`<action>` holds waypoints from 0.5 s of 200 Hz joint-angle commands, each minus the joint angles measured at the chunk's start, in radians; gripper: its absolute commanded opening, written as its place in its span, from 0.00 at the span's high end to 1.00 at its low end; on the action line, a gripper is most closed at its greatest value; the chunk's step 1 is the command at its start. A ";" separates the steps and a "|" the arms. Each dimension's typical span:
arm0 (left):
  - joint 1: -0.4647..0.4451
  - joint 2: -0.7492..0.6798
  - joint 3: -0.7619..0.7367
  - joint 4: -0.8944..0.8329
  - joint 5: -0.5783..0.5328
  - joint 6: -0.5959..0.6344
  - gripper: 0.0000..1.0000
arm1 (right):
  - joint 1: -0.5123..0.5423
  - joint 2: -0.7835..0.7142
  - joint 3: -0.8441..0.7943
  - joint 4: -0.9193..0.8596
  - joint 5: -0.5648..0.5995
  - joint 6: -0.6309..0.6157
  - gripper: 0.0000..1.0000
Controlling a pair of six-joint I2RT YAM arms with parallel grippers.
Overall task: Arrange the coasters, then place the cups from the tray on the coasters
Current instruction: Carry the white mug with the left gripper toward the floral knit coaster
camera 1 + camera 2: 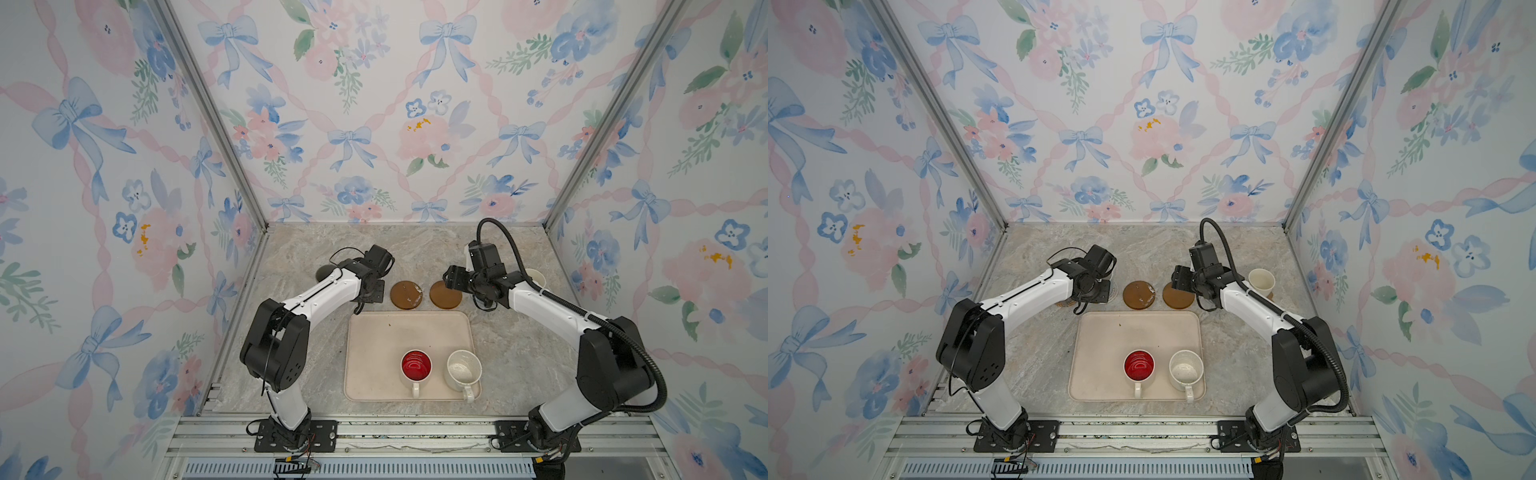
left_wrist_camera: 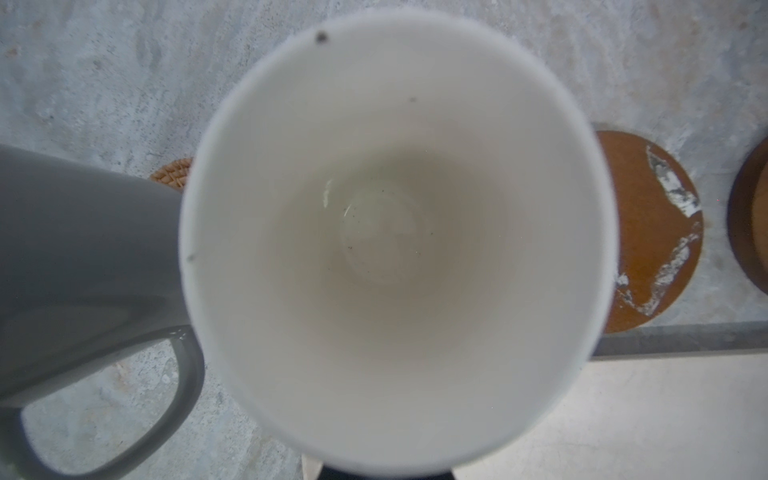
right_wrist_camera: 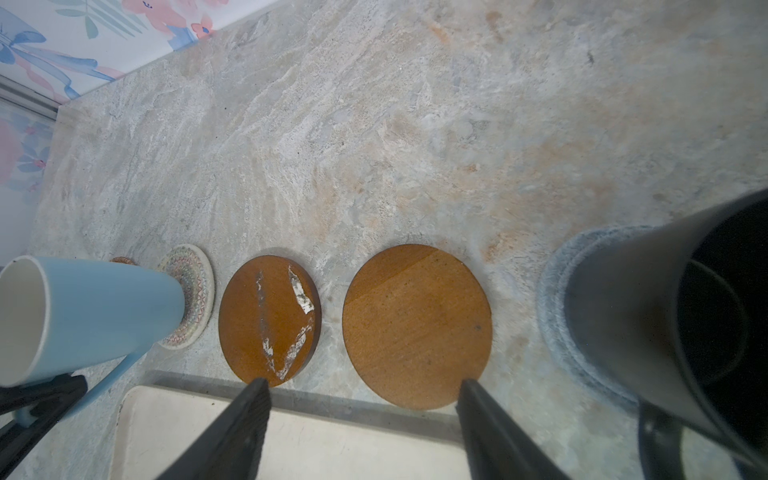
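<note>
As I look down on the large beige rounded-rectangle tray (image 1: 386, 336), it carries just two mugs. Both stand upright along its near edge with handles toward the arms' bases: the white mug with a glossy red inside (image 1: 416, 366) and, just beside it, the off-white speckled mug (image 1: 463, 370), with nothing in either that I can see. Beyond the tray's far rim, on the marbled desk (image 1: 415, 249), the coasters run in a row. The grey handled mug (image 2: 83, 249) stands on the tan woven rattan round coaster (image 2: 172, 176), only an edge of which shows. Next to it the light blue mug with a white inside (image 3: 104, 307) sits empty on the pale woven round coaster (image 3: 195, 286). The left gripper (image 3: 29, 411) is closed tight on its handle, which in the right wrist view runs in between the black fingers. Then come the scuffed dark brown round coaster (image 1: 406, 295) and the clean dark brown round coaster (image 1: 445, 297), both bare. The right gripper (image 3: 363, 381) hovers over the tray's far rim facing these two, jaws spread wide with nothing in them. To its side the black mug (image 3: 623, 299) stands on the light blue-grey round coaster (image 3: 557, 316). The cream-white mug (image 1: 1261, 282) closes the row on a brown mat (image 1: 1269, 296) I can barely see.
</note>
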 commanded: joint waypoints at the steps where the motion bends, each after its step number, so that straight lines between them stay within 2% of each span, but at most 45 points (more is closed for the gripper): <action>1: 0.009 0.006 0.035 0.038 -0.005 0.017 1.00 | -0.014 -0.011 -0.001 0.004 -0.010 0.001 0.26; 100: 0.014 0.010 0.009 0.036 -0.015 0.002 1.00 | -0.017 -0.005 0.000 0.002 -0.015 0.000 0.26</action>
